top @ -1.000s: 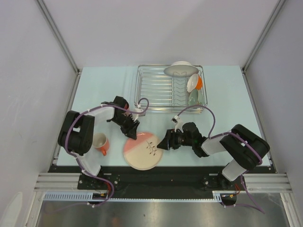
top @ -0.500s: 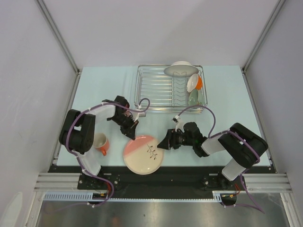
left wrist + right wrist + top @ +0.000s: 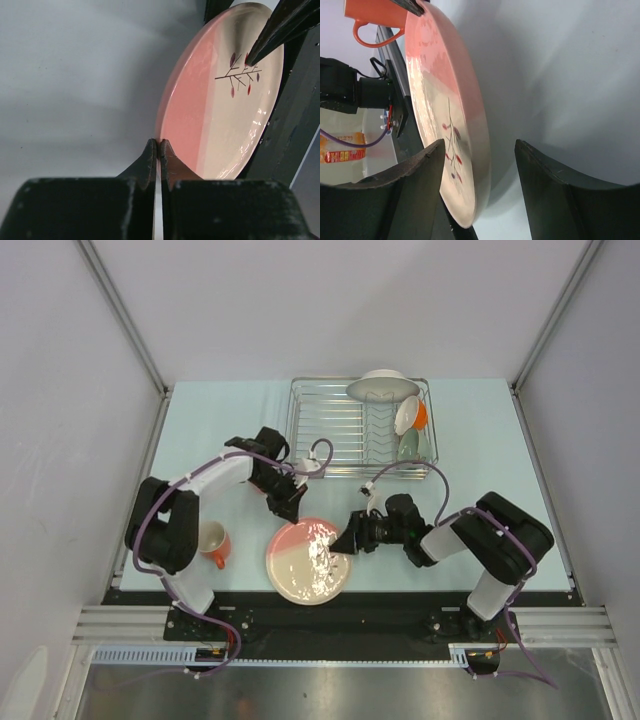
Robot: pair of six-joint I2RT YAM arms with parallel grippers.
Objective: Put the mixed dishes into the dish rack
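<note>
The step in hand seems to be the pick-up of the pink-and-cream plate (image 3: pixel 310 562), which is close to the near edge of the bench, about at its middle. The left gripper (image 3: pixel 292 515) pinches the far-left rim of this plate. In the left wrist view its fingers (image 3: pixel 150 156) are pressed together on the thin edge. The right gripper (image 3: pixel 343 540) is at the opposite, right rim. In the right wrist view its two fingers (image 3: pixel 417 190) stand wide apart with the rim between them, and I cannot tell if either finger touches it. The plate appears tipped up from the bench, but how much is not clear.

I judge that the next move asks the right gripper to close firmly on the rim, so that the plate can be carried to the dish rack (image 3: pixel 330 430) at the far edge and stood upright in a free slot. The glazed rim may slip in such a narrow pinch.

The orange mug (image 3: pixel 213 543) waits near the left edge, beside the left arm.

No brand or word can be read. The plate shows only a leaf sprig (image 3: pixel 240 77). An orange packet (image 3: pixel 337 150) beyond the near edge carries print too small to read.
</note>
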